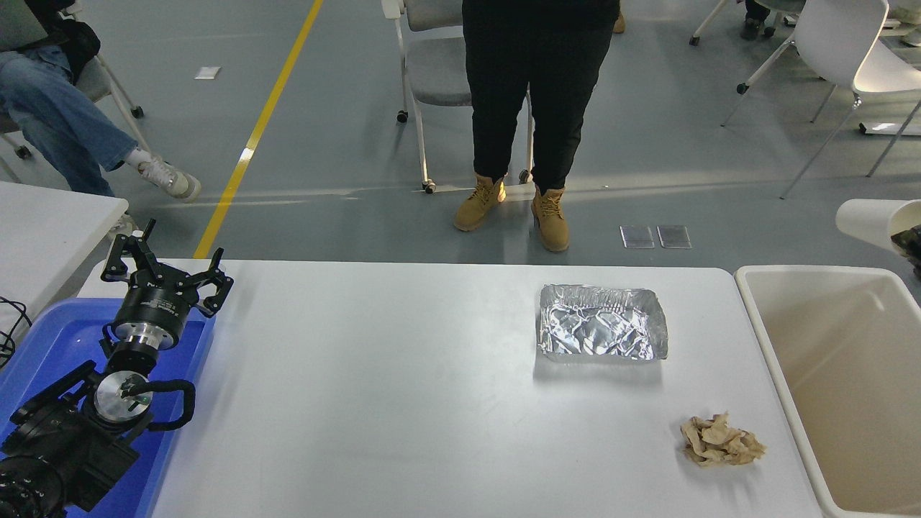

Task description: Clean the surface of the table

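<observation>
Fingers of the left gripper (167, 277) are spread apart and hold nothing; its arm is parked at the lower left, pointing away over the blue tray (43, 345). Only a dark sliver of the right gripper (911, 244) shows at the right edge, at the mouth of a tilted white paper cup (867, 219) above the beige bin (755, 302) (its grip cannot be made out). White and glossy, the table surface (403, 388) fills the middle of the view. On it sit a crinkled foil tray (601, 332) and, nearer, a crumpled brown paper wad (721, 440), well apart. A person (536, 86) in tan boots stands beyond the far edge.
</observation>
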`<action>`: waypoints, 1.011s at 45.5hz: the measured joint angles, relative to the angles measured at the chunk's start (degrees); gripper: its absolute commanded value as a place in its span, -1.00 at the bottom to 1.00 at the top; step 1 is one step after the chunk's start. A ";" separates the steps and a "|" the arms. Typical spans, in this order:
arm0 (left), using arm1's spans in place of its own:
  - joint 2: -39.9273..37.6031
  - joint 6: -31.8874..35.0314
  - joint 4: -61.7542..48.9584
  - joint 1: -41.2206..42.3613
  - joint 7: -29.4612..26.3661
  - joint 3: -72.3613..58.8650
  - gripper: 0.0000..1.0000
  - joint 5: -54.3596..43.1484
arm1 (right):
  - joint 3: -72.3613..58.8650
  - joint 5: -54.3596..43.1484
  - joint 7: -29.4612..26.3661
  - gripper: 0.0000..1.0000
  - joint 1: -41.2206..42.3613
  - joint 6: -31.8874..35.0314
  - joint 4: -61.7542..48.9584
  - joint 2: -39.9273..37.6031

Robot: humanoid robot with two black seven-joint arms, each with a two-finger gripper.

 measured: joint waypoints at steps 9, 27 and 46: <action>0.00 0.00 0.01 0.00 0.00 0.00 1.00 0.00 | -1.08 -2.85 -2.97 -1.00 -3.55 -2.07 -0.49 0.14; 0.00 0.00 -0.01 0.00 0.00 0.00 1.00 0.00 | -2.46 -11.08 -7.05 -1.00 -8.71 -5.25 -0.76 1.95; 0.00 0.00 0.01 0.00 0.00 0.00 1.00 0.00 | -4.57 -13.64 -7.75 -1.00 -11.63 -6.52 -0.78 6.24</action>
